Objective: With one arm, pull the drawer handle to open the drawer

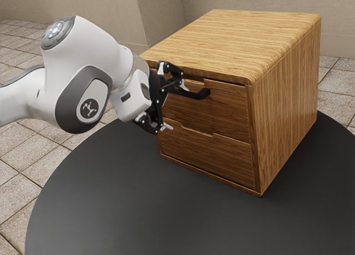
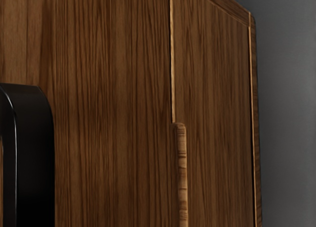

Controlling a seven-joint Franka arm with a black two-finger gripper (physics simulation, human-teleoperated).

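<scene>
The black handle (image 2: 29,163) sits closest to my wrist camera, a dark rounded bar against the wood of the top drawer (image 1: 222,108). Beside it a thin seam divides that front from the lower drawer (image 1: 216,149), whose wooden lip (image 2: 180,177) stands out along the seam.

In the exterior view my gripper (image 1: 175,102) is up against the front of the cabinet (image 1: 238,44), at the end of the handle toward that view's left. My jaws are spread wide, one above the other: the upper finger is just over the handle's end and the lower one hangs down by the seam between the two drawers. The handle's near end lies in the gap between them, and nothing is clamped. The rest of the bar runs toward the exterior view's right, across the upper part of the drawer front.

The top drawer's front looks level with the one below it, and I can make out no opening. My fingers hide the handle's near end and its mount. I cannot tell whether the upper finger touches the bar. My arm (image 1: 83,61) is cut off at the exterior view's left edge. The round black table (image 1: 138,210) under the cabinet runs out of view at the bottom.
</scene>
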